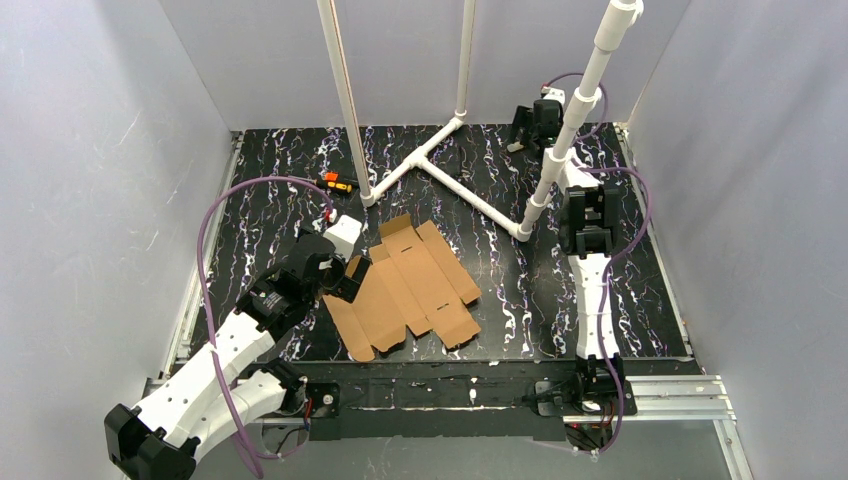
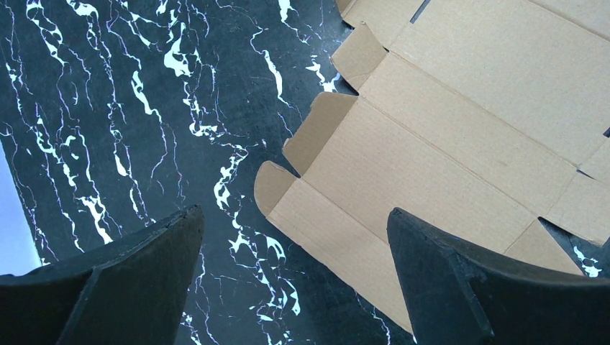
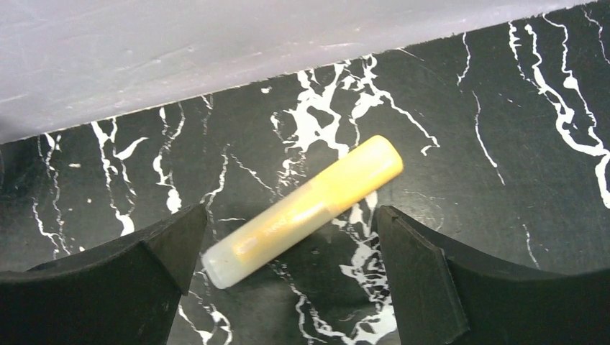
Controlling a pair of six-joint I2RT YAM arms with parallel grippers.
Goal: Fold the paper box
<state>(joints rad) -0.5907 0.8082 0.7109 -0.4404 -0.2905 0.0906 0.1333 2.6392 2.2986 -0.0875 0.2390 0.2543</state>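
A: How much cardboard is on the worktop [image 1: 500,290]?
B: One paper box [image 1: 410,285], towards the near edge.
A: Grippers?
B: Two: left gripper [image 2: 293,215], right gripper [image 3: 291,215].
A: Small bits?
B: One yellow tube [image 3: 306,208], one orange item [image 1: 338,183] towards the far left corner. Three upright white poles [image 1: 345,100].

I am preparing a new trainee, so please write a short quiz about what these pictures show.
1. True or false: the paper box is already folded up.
2. In the right wrist view, what lies on the table between the right jaws? A) a yellow tube B) a spoon C) a cardboard flap
3. Fill in: the left jaws, over the box's edge, stand ____.
Key: 1 false, it lies flat; 2 A; 3 open.
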